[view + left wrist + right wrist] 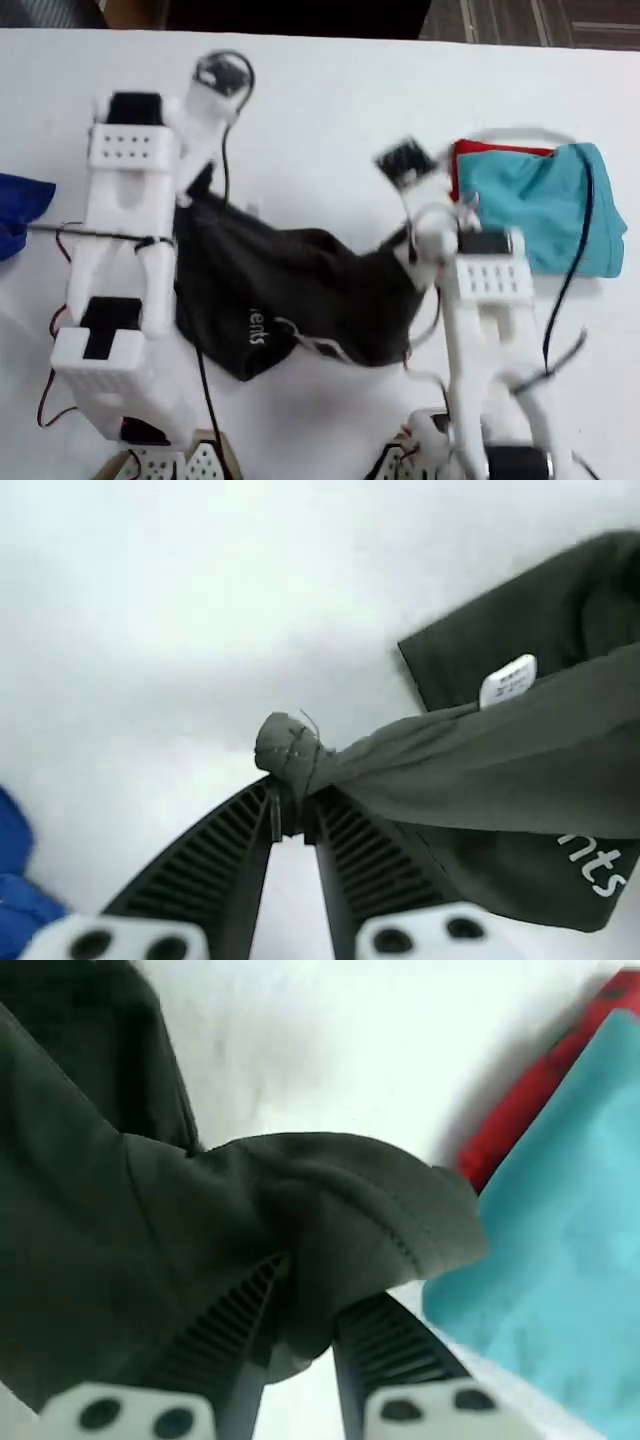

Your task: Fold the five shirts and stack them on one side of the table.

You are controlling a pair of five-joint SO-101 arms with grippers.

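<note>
My left claw [293,808] and right claw [312,1300] each pinch the black shirt [290,290], so I should lift both corners level.

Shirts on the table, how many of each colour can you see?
black shirt: 1
teal shirt: 1
red shirt, under the teal one: 1
blue shirt, at the table's edge: 1
Total: 4 shirts in sight
</note>
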